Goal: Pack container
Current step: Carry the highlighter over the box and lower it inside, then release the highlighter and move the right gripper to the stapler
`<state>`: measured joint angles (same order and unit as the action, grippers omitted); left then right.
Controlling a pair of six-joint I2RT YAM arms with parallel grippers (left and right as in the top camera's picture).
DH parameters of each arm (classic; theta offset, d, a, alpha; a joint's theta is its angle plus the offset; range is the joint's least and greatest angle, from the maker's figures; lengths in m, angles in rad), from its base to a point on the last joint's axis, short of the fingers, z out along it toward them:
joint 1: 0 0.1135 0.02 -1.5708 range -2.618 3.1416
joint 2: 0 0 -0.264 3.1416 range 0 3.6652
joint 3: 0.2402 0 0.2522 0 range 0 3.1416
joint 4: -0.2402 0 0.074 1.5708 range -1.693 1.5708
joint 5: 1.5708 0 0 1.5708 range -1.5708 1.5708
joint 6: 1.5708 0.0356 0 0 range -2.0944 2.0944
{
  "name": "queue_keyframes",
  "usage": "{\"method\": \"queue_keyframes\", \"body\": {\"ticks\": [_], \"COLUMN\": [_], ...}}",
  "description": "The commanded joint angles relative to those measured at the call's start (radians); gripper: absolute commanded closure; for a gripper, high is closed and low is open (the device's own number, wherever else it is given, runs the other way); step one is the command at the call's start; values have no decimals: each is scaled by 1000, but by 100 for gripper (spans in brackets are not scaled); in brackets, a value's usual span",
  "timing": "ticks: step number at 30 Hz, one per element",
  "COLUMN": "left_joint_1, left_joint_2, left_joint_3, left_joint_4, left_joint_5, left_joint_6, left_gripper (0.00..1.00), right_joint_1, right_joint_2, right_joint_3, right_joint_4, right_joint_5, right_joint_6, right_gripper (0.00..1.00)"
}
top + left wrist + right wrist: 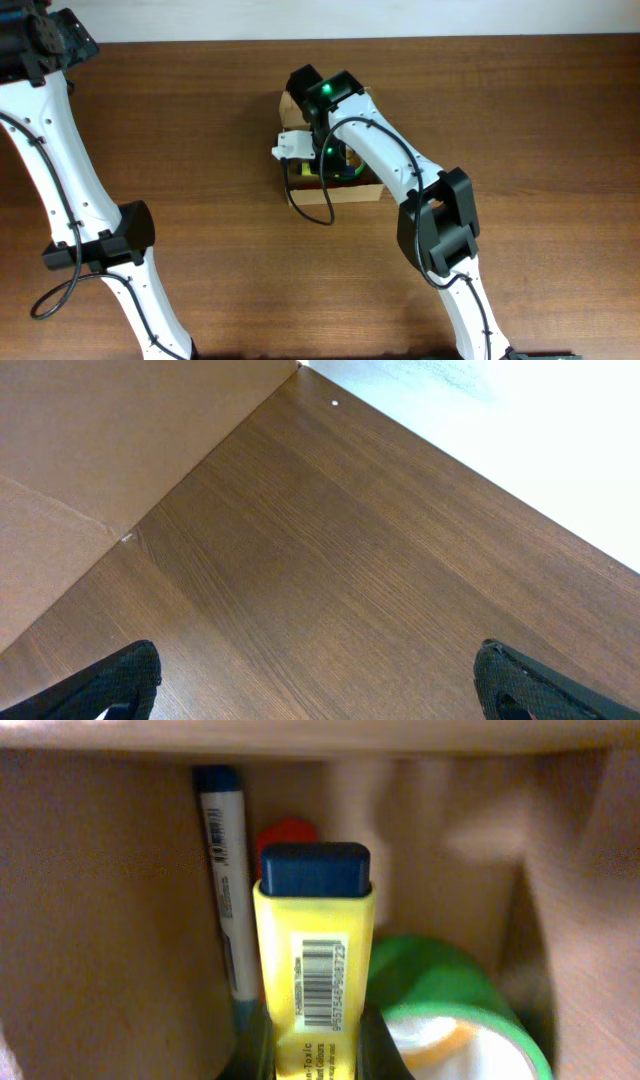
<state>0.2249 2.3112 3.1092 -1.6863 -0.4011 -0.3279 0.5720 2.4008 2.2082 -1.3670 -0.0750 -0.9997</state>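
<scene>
The container (368,190) is a light-brown cardboard box at mid-table, and my right arm (380,145) reaches down into it from above. In the right wrist view my right gripper (315,1042) is shut on a yellow highlighter (312,955) with a dark blue cap, standing inside the container's walls (100,920). Behind the highlighter stand a white marker (225,870) with a blue cap and a red-capped item (288,828). A green tape roll (450,1005) lies to its right. My left gripper (320,685) is open over bare table, far from the box.
The left arm (60,170) runs along the table's left side. In the left wrist view a flat light-brown board (90,450) borders the dark wood table (380,560) at upper left. A white wall lies beyond the table's far edge.
</scene>
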Motion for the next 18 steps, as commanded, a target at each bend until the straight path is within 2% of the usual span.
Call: {"method": "queue_keyframes", "body": {"ticks": [1,2,3,5,6,7,8,10,18], "left_joint_1": [5,5,5,5,5,5,5,5,5], "left_joint_2": [-23,-23,-23,-23,-23,-23,-23,-23,-23], "left_joint_3": [11,11,11,11,11,11,11,11,11], "left_joint_4": [0,0,0,0,0,0,0,0,-1], "left_joint_5": [-14,-14,-14,-14,-14,-14,-14,-14,-14], "left_joint_6": [16,16,16,16,16,16,16,16,16], "left_gripper": [0,0,0,0,0,0,0,0,0], "right_joint_1": [16,16,16,16,16,16,16,16,9], "right_joint_2": [-10,-10,-10,-10,-10,-10,-10,-11,-126], "right_joint_3": [-43,-51,-58,-61,-60,-60,-60,-60,-57], "right_joint_4": [2,5,10,27,41,55,64,82,192], "right_joint_5": [-34,-33,-33,-32,-27,-16,-5,19,121], "right_joint_6": [-6,-6,-6,27,53,73,79,101,266], "right_gripper": [96,97,92,69,60,59,53,50,50]}}
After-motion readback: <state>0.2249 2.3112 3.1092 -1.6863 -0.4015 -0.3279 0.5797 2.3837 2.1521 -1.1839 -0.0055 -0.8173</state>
